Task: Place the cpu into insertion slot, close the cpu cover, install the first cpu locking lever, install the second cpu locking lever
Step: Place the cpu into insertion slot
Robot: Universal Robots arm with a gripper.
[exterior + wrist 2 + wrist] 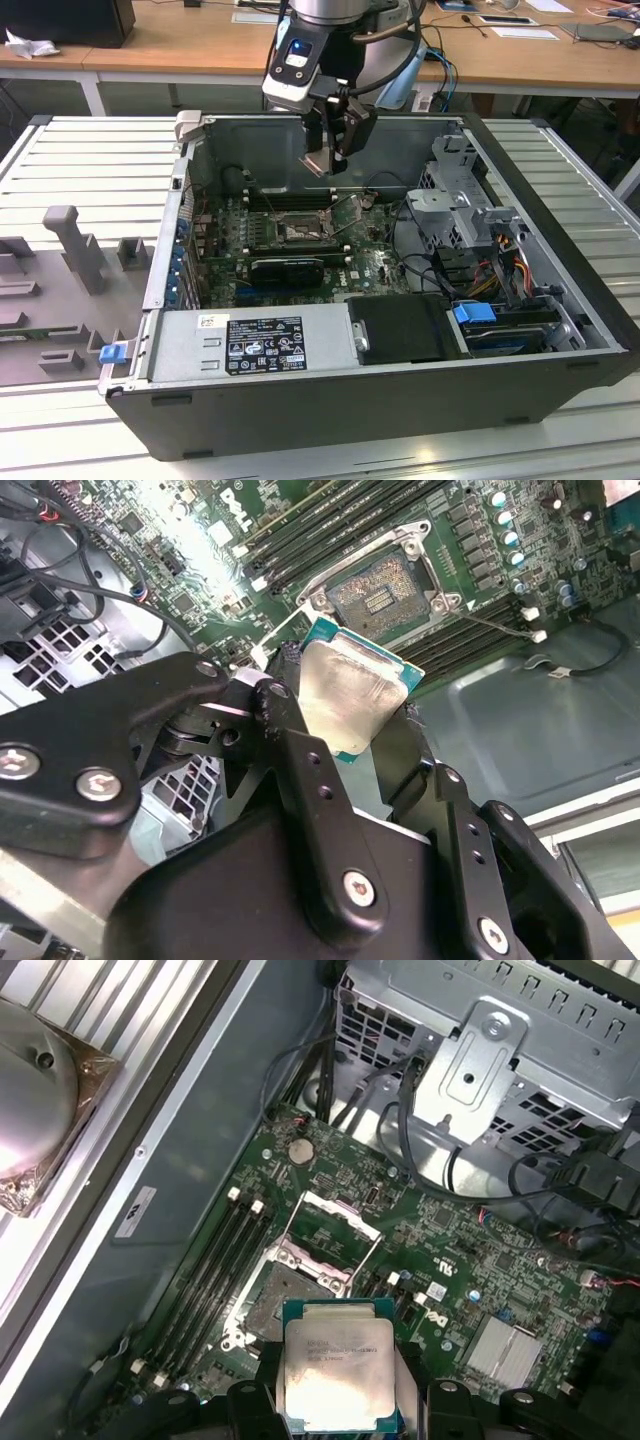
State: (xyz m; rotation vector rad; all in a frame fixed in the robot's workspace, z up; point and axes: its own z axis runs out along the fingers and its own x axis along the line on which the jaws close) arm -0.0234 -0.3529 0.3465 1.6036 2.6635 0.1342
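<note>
**Q:** Starting nearest the wrist, what is held?

**A:** The cpu (338, 1370) is seen clamped by two opposite edges between the black fingers (290, 750) of the gripper (340, 1392). Its pale metal face is turned toward the cameras in both wrist views. It is carried in the air, clear of the board.

**Q:** What is shown beneath it?

**A:** The insertion slot (268, 1300) is found just beyond the chip, lower down on the green motherboard (450, 1250). Its dark contact field is left uncovered. The cpu cover (315, 1265) is seen swung up off the socket, on the side away from the chip. Long black memory slots (215, 1260) are laid alongside the socket. A bright square heatsink (505, 1350) is mounted farther along the board.

**Q:** What is shown farther out?

**A:** A perforated metal drive cage (500, 1050) is fixed past the board's edge, with black cables (400, 1130) draped before it. In the exterior view the whole is enclosed by an open computer case (330, 410) laid on its side on a ribbed metal table (90, 150). The gripper is hung inside the case opening, above the socket. A power supply (255, 340) is set along the case's near wall. A grey moulded fixture (75, 245) is placed on the table at the exterior view's left. Wooden desks (200, 40) are ranged behind.
</note>
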